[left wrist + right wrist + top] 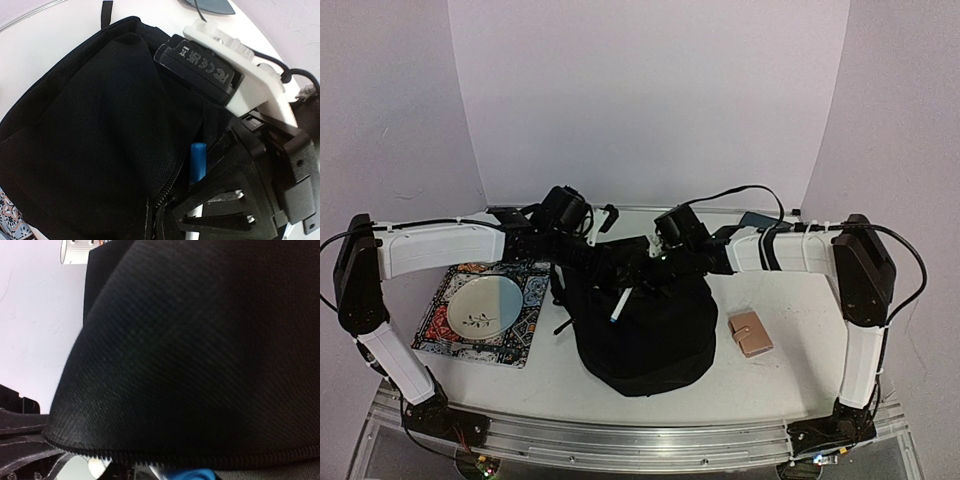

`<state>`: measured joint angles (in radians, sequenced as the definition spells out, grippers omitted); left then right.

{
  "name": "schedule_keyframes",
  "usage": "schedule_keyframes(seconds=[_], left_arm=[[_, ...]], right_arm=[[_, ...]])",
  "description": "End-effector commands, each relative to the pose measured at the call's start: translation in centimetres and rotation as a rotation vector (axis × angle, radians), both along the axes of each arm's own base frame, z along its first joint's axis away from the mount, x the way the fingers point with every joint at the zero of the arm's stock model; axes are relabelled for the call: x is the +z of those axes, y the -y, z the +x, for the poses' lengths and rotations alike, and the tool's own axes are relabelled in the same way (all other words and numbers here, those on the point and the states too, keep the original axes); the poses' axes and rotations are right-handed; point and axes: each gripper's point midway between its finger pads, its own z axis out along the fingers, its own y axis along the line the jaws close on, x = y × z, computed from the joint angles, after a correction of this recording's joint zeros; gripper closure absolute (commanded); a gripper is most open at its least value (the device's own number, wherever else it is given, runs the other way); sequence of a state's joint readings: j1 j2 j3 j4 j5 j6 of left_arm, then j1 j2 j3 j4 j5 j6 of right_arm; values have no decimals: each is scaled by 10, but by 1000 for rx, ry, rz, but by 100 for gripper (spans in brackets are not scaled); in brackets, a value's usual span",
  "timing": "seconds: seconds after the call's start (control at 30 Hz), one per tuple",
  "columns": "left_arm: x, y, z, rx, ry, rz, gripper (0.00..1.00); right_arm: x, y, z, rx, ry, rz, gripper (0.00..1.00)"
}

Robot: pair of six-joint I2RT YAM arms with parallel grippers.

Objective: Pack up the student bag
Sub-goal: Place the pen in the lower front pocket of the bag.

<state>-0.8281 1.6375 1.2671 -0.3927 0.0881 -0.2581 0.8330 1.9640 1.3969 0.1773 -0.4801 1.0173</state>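
Student bag (640, 335) lies between plate (485, 303) and wallet (751, 333). Left pincer (605, 258) clenched at its mouth; fabric blocks right pincer (650, 268): cannot tell.

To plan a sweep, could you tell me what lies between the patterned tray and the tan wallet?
The black student bag stands between tray and wallet, shown in the top view.

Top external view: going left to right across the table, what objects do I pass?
In order: patterned tray with a plate on it → black student bag → small tan wallet.
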Motion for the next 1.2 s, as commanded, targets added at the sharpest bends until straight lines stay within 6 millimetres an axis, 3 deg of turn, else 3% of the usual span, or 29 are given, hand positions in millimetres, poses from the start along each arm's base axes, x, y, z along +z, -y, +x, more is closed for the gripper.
schedule_keyframes(seconds=[0.0,0.13,0.27,0.43,0.6,0.73,0.87,1.17], left_arm=[[26,12,-5,-40,35,-81,100],[26,13,-6,-39,37,-79,100],[27,13,-6,-40,39,-81,100],[29,13,-8,-44,43,-84,100],[32,14,-9,-48,52,-86,100],[31,14,-10,-47,54,-80,100],[31,14,-10,-46,60,-76,100],[26,16,-10,-51,49,-71,100]], right_arm=[[1,6,1,-71,11,13,65],[1,10,2,-95,14,10,79],[7,0,-17,-31,9,29,94],[4,-2,-22,-28,5,24,100],[7,-8,-11,-53,27,20,100],[-2,-8,-11,-42,24,-35,88],[-12,3,-20,-28,12,-98,77],[-14,0,-49,56,-6,-139,72]])
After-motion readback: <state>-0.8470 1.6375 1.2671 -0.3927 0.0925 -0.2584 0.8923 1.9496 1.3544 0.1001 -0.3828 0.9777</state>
